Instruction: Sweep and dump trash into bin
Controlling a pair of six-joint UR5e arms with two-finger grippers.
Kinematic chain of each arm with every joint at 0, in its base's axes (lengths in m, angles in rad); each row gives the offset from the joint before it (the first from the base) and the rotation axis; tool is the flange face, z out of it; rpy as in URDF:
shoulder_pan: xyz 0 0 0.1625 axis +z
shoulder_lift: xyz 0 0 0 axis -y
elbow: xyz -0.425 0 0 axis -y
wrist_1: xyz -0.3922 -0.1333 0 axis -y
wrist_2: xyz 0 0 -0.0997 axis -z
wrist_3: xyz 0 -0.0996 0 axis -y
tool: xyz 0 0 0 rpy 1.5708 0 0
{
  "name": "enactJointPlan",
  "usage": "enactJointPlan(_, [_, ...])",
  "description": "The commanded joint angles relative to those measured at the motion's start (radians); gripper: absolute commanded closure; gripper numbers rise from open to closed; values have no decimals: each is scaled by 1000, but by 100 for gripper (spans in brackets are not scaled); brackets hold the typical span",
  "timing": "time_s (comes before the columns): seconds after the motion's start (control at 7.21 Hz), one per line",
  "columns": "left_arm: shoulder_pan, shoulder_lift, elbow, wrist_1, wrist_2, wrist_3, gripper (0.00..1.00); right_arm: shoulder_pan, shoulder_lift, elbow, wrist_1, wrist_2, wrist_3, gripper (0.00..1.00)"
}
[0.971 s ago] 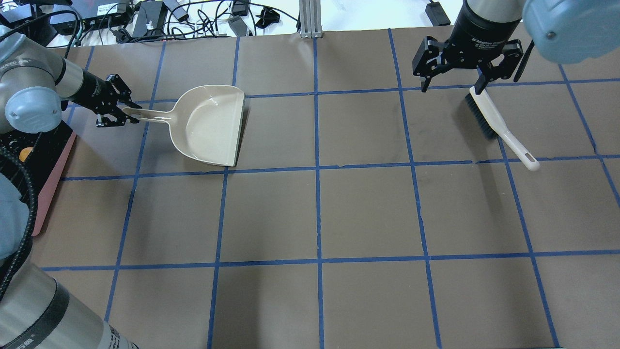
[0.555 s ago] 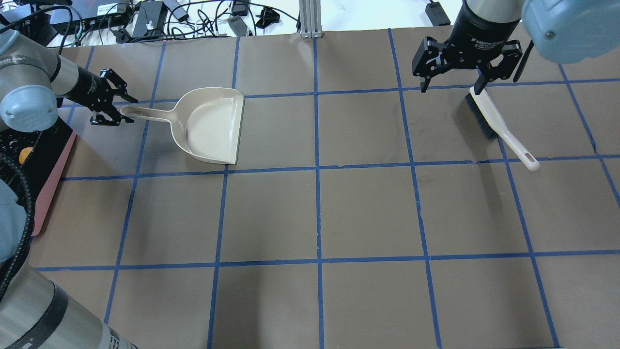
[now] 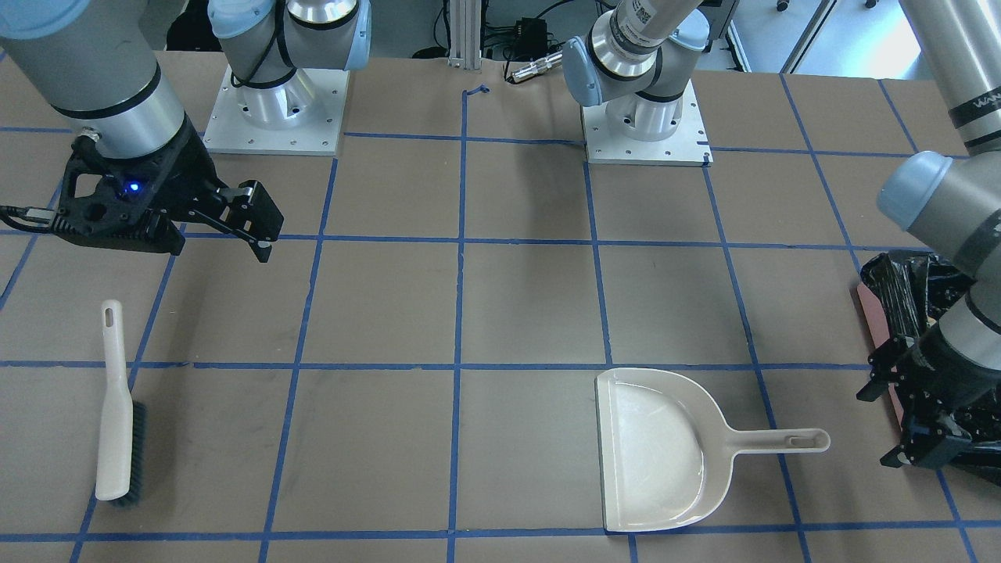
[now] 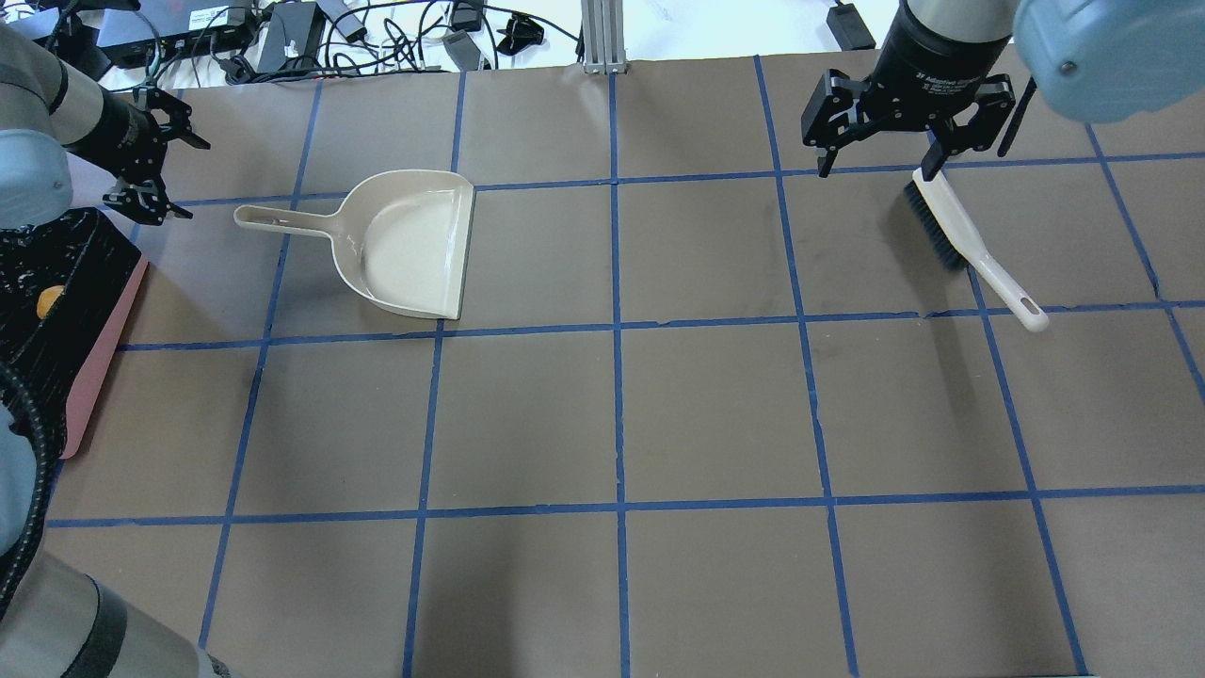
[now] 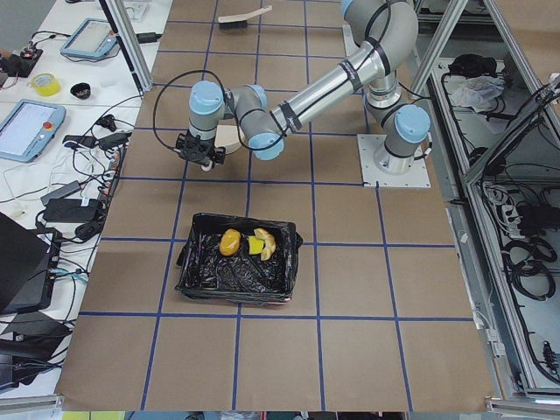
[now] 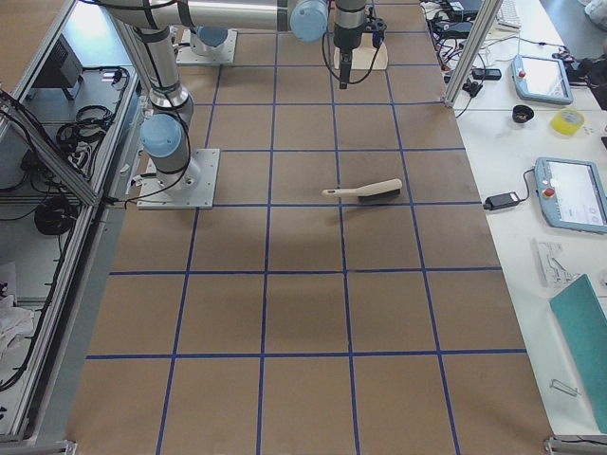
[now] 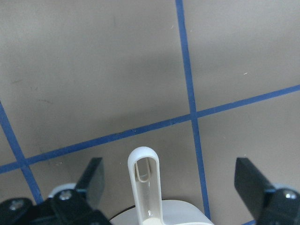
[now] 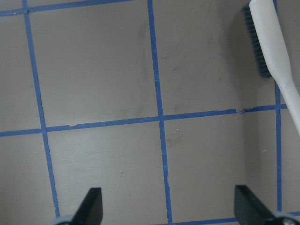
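Note:
The bin [image 5: 206,278], pink-sided [image 4: 97,375] with a black bag, stands at the table's left end. In it lie the orange-yellow lump [image 5: 230,242], the yellow sponge [image 5: 253,248] and the pale slice [image 5: 268,245]. The overhead view shows only the lump [image 4: 49,301]. The beige dustpan [image 4: 414,245] lies empty and flat on the table. My left gripper [image 4: 155,155] is open and empty, raised beyond the end of the dustpan handle [image 7: 144,178]. My right gripper [image 4: 877,169] is open and empty above the bristle end of the white brush [image 4: 960,240], which lies on the table.
Brown table covering with a blue tape grid. Cables and power bricks [image 4: 282,38] lie beyond the far edge. A metal post [image 4: 602,38] stands at the far middle. Tablets [image 6: 569,194] sit on a side bench.
My left gripper has let go of the dustpan handle and drawn back to the left and away from it. The dustpan has settled flat. The right arm and brush have not moved.

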Motion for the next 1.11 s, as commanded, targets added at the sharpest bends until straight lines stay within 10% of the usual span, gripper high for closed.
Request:
enactJointPlan(0.0, [0,68,27,7,11,118,0,0,0,2,-1,-8,14,0])
enactJointPlan(0.97, [-258,292,18,-128,189,775,0,2,0,3,-1,-8,-3,0])
